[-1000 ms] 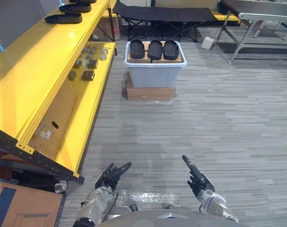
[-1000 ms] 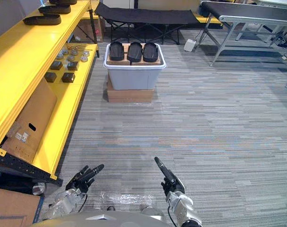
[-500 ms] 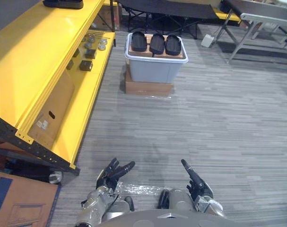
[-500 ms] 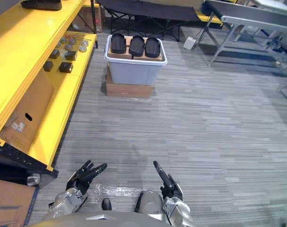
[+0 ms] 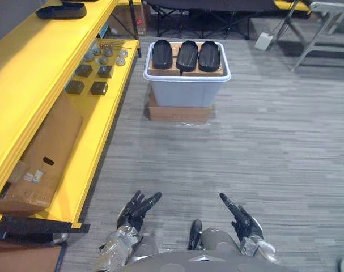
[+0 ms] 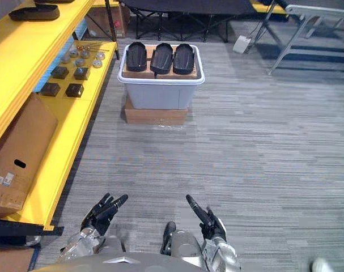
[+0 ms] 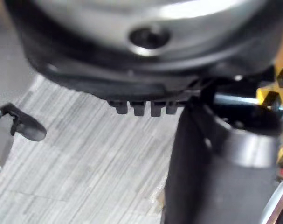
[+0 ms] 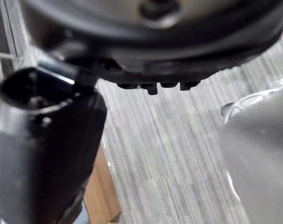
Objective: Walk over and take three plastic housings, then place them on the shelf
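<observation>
Three black plastic housings (image 5: 186,55) lie side by side on a wooden board atop a grey tub (image 5: 186,90), straight ahead across the floor. Another black housing (image 5: 61,10) rests on the top of the yellow shelf (image 5: 24,85) at the left. My left hand (image 5: 136,208) and right hand (image 5: 242,220) hang low at the near edge, fingers straight and empty, far from the tub. The left hand (image 6: 103,208) and right hand (image 6: 208,221) are also low in the right eye view.
The tub sits on a flat cardboard box (image 5: 179,113). The shelf's lower level holds small dark blocks (image 5: 86,79), round metal parts (image 5: 103,56) and a leaning cardboard box (image 5: 41,164). A black cot (image 5: 206,7) and a metal table frame (image 5: 319,28) stand at the back.
The whole picture has shifted, so the camera moved: the tub and shelf now appear nearer. Both hands stay open and low.
</observation>
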You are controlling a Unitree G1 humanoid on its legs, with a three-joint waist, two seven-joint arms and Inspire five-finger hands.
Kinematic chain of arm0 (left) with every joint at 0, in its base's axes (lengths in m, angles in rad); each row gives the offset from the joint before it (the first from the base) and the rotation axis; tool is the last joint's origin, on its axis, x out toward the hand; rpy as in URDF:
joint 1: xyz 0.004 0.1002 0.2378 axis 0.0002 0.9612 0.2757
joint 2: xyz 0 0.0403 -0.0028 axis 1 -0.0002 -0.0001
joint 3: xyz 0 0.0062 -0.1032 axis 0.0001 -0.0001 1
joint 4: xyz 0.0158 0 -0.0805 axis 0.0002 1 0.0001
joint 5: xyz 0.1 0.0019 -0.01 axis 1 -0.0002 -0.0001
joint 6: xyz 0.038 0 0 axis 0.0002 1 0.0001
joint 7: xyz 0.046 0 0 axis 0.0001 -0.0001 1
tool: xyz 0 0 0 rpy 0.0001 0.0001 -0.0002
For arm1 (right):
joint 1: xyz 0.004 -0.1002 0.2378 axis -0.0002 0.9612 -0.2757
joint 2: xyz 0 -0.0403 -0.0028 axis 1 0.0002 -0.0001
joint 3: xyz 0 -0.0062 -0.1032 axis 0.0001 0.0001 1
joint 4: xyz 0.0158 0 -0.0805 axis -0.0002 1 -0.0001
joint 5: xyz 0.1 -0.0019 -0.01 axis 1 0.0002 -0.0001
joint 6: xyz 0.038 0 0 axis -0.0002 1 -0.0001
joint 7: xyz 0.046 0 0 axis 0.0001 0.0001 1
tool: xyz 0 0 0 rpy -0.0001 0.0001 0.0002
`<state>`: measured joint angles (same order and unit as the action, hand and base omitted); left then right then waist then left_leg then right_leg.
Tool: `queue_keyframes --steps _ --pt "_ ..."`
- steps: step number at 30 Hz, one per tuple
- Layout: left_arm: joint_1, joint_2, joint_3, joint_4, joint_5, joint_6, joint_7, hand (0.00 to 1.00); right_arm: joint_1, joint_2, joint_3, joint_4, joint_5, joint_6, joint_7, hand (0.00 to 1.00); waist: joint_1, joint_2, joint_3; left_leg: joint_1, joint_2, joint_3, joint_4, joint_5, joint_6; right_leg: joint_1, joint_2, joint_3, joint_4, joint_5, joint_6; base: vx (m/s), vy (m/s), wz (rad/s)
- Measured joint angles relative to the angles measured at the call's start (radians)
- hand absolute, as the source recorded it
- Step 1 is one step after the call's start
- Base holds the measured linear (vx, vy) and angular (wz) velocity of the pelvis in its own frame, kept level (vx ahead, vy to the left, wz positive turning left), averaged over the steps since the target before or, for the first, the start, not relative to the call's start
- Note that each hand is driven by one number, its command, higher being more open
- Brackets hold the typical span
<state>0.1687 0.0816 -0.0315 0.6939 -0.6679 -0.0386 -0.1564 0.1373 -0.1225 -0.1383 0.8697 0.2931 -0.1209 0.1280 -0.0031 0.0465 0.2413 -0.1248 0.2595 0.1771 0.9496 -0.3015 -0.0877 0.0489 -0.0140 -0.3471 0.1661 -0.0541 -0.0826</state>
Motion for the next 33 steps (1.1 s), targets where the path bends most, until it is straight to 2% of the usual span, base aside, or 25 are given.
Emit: queue_keyframes --steps 2,4,6,7,9,10,11,12,13,14,15,16,17,18,19,20,21,23,25,26,27,30,31,32,33 --pt "-0.009 -0.008 0.019 -0.007 -0.003 0.001 -0.007 1.00 -0.009 -0.001 -0.006 0.000 -0.015 -0.001 -0.013 1.00 0.015 -0.014 0.008 -0.036 -0.054 -0.005 -0.103 -0.007 -0.001 0.061 -0.006 0.010 -0.048 -0.003 -0.002 0.42 -0.148 -0.23" --pt "-0.008 -0.022 0.038 -0.041 0.011 -0.005 -0.024 1.00 -0.043 -0.002 -0.008 -0.005 -0.013 -0.002 -0.032 1.00 0.033 -0.015 0.011 -0.079 -0.133 -0.017 -0.318 0.001 0.006 0.098 -0.014 0.040 -0.089 -0.009 0.007 0.45 -0.049 -0.46" --pt "-0.002 -0.049 0.049 -0.057 0.015 -0.004 -0.033 1.00 -0.078 -0.010 -0.008 -0.024 -0.011 -0.003 -0.051 1.00 0.055 -0.006 0.033 -0.122 -0.234 -0.080 -0.607 0.111 0.014 0.137 -0.026 0.082 -0.093 -0.046 0.019 0.37 0.073 -0.46" --pt "-0.002 -0.050 0.048 -0.060 0.017 -0.007 -0.038 1.00 -0.082 -0.013 -0.007 -0.024 -0.011 -0.002 -0.055 1.00 0.059 0.001 0.041 -0.128 -0.243 -0.094 -0.672 0.153 0.003 0.154 -0.021 0.088 -0.093 -0.058 0.023 0.31 0.130 -0.38" --pt "0.021 -0.054 0.048 -0.065 0.018 -0.013 -0.044 1.00 -0.073 -0.034 0.021 -0.022 -0.011 -0.001 -0.061 1.00 0.080 0.051 0.050 -0.119 -0.214 -0.105 -0.820 0.238 -0.029 0.225 0.030 0.125 -0.085 -0.119 0.050 0.35 0.194 -0.41" --pt "0.033 -0.050 0.052 -0.060 0.014 -0.027 -0.047 1.00 -0.072 -0.025 0.044 -0.014 -0.010 0.006 -0.065 1.00 0.087 0.047 0.056 -0.094 -0.194 -0.087 -0.786 0.358 0.001 0.261 0.033 0.154 -0.057 -0.168 0.057 0.33 0.183 -0.39" --pt "0.036 -0.043 0.057 -0.061 0.016 -0.033 -0.047 1.00 -0.069 -0.019 0.060 -0.014 -0.010 0.007 -0.064 1.00 0.089 0.025 0.054 -0.091 -0.200 -0.068 -0.775 0.370 0.011 0.266 0.021 0.163 -0.042 -0.194 0.053 0.27 0.125 -0.30" --pt "0.032 -0.020 0.066 -0.062 0.016 -0.046 -0.050 1.00 -0.075 -0.015 0.088 -0.017 -0.010 0.007 -0.054 1.00 0.089 -0.017 0.056 -0.106 -0.216 -0.042 -0.731 0.365 0.021 0.258 -0.013 0.173 -0.016 -0.236 0.048 0.33 0.125 -0.19" --pt "0.027 -0.008 0.087 -0.073 0.016 -0.050 -0.052 1.00 -0.083 -0.014 0.099 -0.022 -0.010 0.007 -0.047 1.00 0.094 -0.050 0.060 -0.138 -0.234 -0.015 -0.656 0.335 0.066 0.245 -0.031 0.200 0.009 -0.282 0.047 0.33 0.139 -0.19" --pt "0.025 -0.001 0.091 -0.080 0.016 -0.049 -0.052 1.00 -0.082 -0.009 0.101 -0.020 -0.010 0.008 -0.047 1.00 0.095 -0.072 0.058 -0.144 -0.244 0.001 -0.628 0.324 0.087 0.247 -0.048 0.215 0.010 -0.297 0.041 0.45 0.138 -0.43" --pt "0.036 0.012 0.094 -0.073 0.020 -0.053 -0.042 1.00 -0.071 0.003 0.097 -0.003 -0.002 0.007 -0.048 1.00 0.105 -0.105 0.041 -0.133 -0.258 0.030 -0.601 0.273 0.149 0.209 -0.081 0.224 0.153 -0.303 0.096 0.45 0.080 -0.34" --pt "0.034 0.011 0.105 -0.057 0.022 -0.050 -0.029 1.00 -0.094 0.003 0.103 0.014 0.013 0.008 -0.047 1.00 0.096 -0.100 0.046 -0.118 -0.259 0.032 -0.584 0.245 0.159 0.121 -0.104 0.217 0.352 -0.269 0.176 0.46 0.081 -0.27" --pt "0.036 0.015 0.107 -0.058 0.024 -0.050 -0.024 1.00 -0.096 0.004 0.110 0.024 0.031 0.008 -0.046 1.00 0.088 -0.099 0.045 -0.100 -0.259 0.025 -0.590 0.232 0.164 0.071 -0.119 0.215 0.467 -0.217 0.235 0.47 0.121 0.13" --pt "0.037 0.014 0.098 -0.072 0.039 -0.054 -0.013 1.00 -0.088 0.013 0.112 0.036 0.033 0.008 -0.037 1.00 0.079 -0.107 0.047 -0.047 -0.271 0.019 -0.618 0.216 0.165 -0.007 -0.153 0.202 0.661 -0.134 0.246 0.48 0.148 0.25" --pt "0.038 0.014 0.081 -0.075 0.041 -0.056 -0.003 1.00 -0.074 0.015 0.113 0.040 0.029 0.007 -0.028 1.00 0.079 -0.106 0.047 -0.003 -0.275 0.016 -0.624 0.206 0.174 -0.050 -0.176 0.186 0.732 -0.162 0.203 0.48 0.129 0.24" --pt "0.036 0.016 0.078 -0.075 0.041 -0.059 0.001 1.00 -0.074 0.015 0.115 0.042 0.029 0.007 -0.027 1.00 0.082 -0.104 0.048 0.017 -0.274 0.015 -0.625 0.198 0.178 -0.059 -0.178 0.173 0.719 -0.181 0.188 0.46 0.099 0.24" --pt "0.024 0.016 0.077 -0.076 0.041 -0.062 0.008 1.00 -0.076 0.015 0.127 0.042 0.030 0.006 -0.027 1.00 0.079 -0.095 0.053 0.054 -0.268 0.005 -0.634 0.193 0.177 -0.067 -0.174 0.131 0.619 -0.225 0.181 0.41 0.055 0.17" --pt "0.002 0.015 0.068 -0.088 0.040 -0.062 0.018 1.00 -0.085 0.014 0.130 0.037 0.030 0.003 -0.028 1.00 0.080 -0.074 0.058 0.102 -0.250 -0.027 -0.668 0.185 0.165 -0.075 -0.154 0.076 0.382 -0.237 0.173 0.35 0.017 0.20" --pt "-0.028 0.018 0.062 -0.094 0.037 -0.062 0.018 1.00 -0.106 0.011 0.127 0.035 0.030 -0.004 -0.029 1.00 0.083 -0.056 0.065 0.126 -0.236 -0.051 -0.675 0.153 0.151 -0.115 -0.161 0.081 0.199 -0.204 0.217 0.29 -0.051 0.17" --pt "-0.048 0.027 0.053 -0.093 0.033 -0.062 0.023 1.00 -0.114 0.010 0.122 0.035 0.029 -0.004 -0.028 1.00 0.082 -0.043 0.072 0.132 -0.225 -0.065 -0.655 0.129 0.144 -0.144 -0.172 0.100 0.087 -0.144 0.235 0.27 -0.138 0.29" --pt "-0.058 0.036 0.046 -0.094 0.032 -0.061 0.023 1.00 -0.112 0.010 0.119 0.036 0.028 -0.006 -0.027 1.00 0.080 -0.037 0.076 0.133 -0.212 -0.080 -0.613 0.092 0.130 -0.160 -0.179 0.109 0.004 -0.074 0.231 0.22 -0.133 0.31" --pt "-0.049 0.047 0.050 -0.096 -0.009 -0.063 0.026 1.00 -0.102 0.014 0.117 0.035 0.028 -0.024 -0.024 1.00 0.081 -0.046 0.068 0.135 -0.185 -0.134 -0.491 -0.020 0.082 -0.168 -0.191 0.107 -0.023 -0.028 0.224 0.23 -0.303 0.50" --pt "-0.036 0.053 0.051 -0.094 -0.009 -0.064 0.026 1.00 -0.092 0.017 0.117 0.036 0.028 -0.024 -0.023 1.00 0.084 -0.070 0.050 0.135 -0.180 -0.162 -0.459 -0.064 0.063 -0.166 -0.191 0.110 -0.015 0.007 0.201 0.26 -0.331 0.51" --pt "-0.033 0.050 0.049 -0.091 -0.009 -0.060 0.029 1.00 -0.092 0.016 0.115 0.038 0.028 -0.024 -0.025 1.00 0.084 -0.069 0.048 0.135 -0.170 -0.179 -0.448 -0.081 0.045 -0.166 -0.182 0.103 0.004 0.046 0.192 0.40 -0.524 0.52" --pt "-0.016 0.035 0.045 -0.083 -0.014 -0.048 0.034 1.00 -0.092 0.009 0.106 0.039 0.029 -0.023 -0.032 1.00 0.083 -0.051 0.030 0.135 -0.126 -0.206 -0.455 -0.102 0.015 -0.181 -0.141 0.094 0.041 0.088 0.176 0.33 -0.436 0.33"
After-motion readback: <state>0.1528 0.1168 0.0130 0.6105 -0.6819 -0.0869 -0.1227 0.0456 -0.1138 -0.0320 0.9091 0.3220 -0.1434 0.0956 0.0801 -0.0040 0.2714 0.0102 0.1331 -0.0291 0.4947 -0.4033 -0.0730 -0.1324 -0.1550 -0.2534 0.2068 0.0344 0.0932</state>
